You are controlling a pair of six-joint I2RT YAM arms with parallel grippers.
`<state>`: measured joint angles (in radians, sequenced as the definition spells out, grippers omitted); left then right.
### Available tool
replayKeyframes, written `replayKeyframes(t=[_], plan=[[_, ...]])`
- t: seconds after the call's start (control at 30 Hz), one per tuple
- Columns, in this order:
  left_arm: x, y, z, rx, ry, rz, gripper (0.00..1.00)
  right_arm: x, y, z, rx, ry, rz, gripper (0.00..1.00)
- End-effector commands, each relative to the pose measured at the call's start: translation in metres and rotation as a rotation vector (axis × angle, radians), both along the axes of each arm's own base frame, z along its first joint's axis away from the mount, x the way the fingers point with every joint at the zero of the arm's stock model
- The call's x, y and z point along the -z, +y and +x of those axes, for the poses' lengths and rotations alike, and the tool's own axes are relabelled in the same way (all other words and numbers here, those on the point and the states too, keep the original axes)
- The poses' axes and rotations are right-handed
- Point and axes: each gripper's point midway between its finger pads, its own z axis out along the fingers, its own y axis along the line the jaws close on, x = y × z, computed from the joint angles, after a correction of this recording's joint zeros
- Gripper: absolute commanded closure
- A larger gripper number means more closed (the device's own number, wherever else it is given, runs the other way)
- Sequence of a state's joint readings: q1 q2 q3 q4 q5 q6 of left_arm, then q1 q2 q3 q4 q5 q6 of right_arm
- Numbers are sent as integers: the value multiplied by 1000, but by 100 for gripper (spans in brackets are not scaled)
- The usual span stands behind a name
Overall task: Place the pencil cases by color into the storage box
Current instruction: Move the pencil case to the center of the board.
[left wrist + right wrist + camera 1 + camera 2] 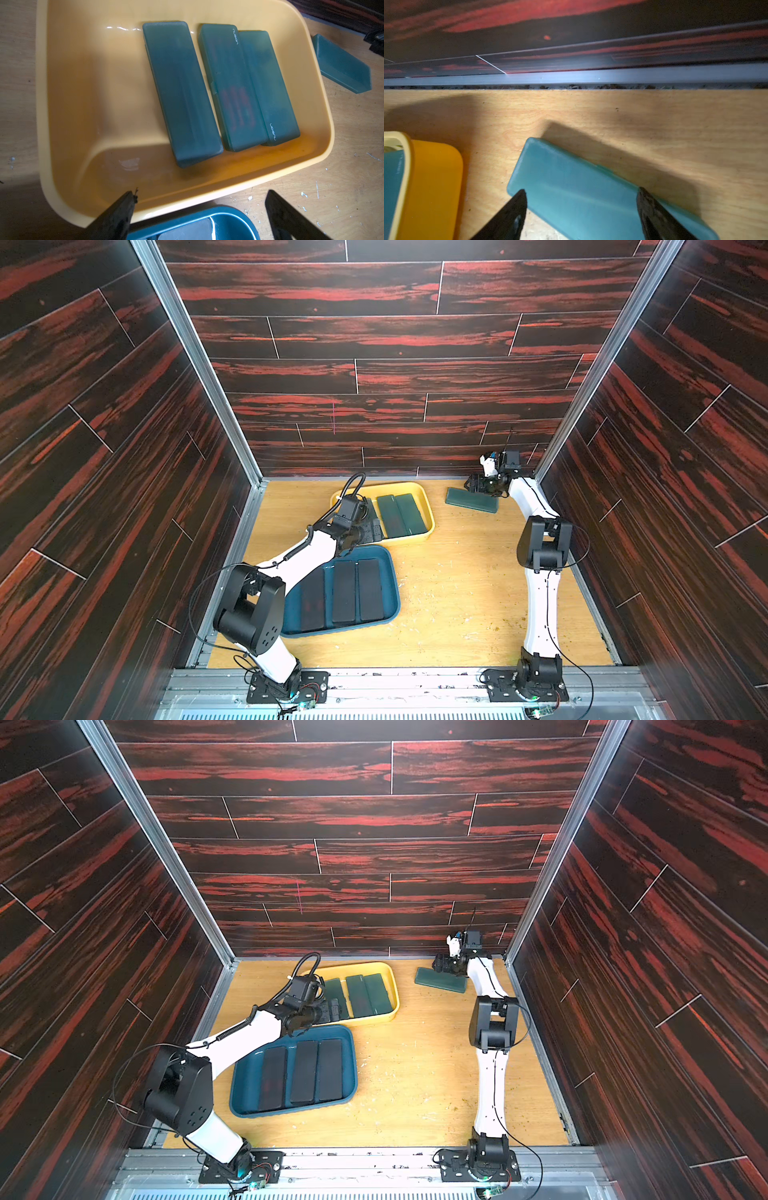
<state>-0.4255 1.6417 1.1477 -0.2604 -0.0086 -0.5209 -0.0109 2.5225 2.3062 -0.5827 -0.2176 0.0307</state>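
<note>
Both top views are showing, nearest, the blue tray [390, 572] carrying three black pencil cases [345, 591] side by side. Behind it, the left gripper [199, 209] is hanging with jaws spread and empty over the near rim of the yellow tray [428, 526], where three green pencil cases [182, 91] are lying. Farthest, the right gripper [581, 209] is straddling the fourth green pencil case [471, 500] on the wooden table [457, 593]; it is not squeezing.
</note>
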Motion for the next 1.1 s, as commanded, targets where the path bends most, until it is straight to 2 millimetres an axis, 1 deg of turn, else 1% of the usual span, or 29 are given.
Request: replayKeyframes(t=[0.0,0.3,0.57,0.83,0.93,1.07], plan=[[-23,3,-2,-13,-52,-32,1,31,5,-7,-1,96,54,17],[-29,2,-3,-13,-59,-47,2,51,1,-17,2,169,30,16],[-30,2,-4,-11,-62,-51,2,55,1,-21,2,194,35,16],[-36,3,-6,-13,-73,-57,2,51,2,-28,1,218,43,16],[-37,3,-7,-13,-76,-58,2,48,-6,-22,24,186,5,16],[-39,6,-10,-16,-80,-56,2,30,-9,-11,21,122,-20,16]])
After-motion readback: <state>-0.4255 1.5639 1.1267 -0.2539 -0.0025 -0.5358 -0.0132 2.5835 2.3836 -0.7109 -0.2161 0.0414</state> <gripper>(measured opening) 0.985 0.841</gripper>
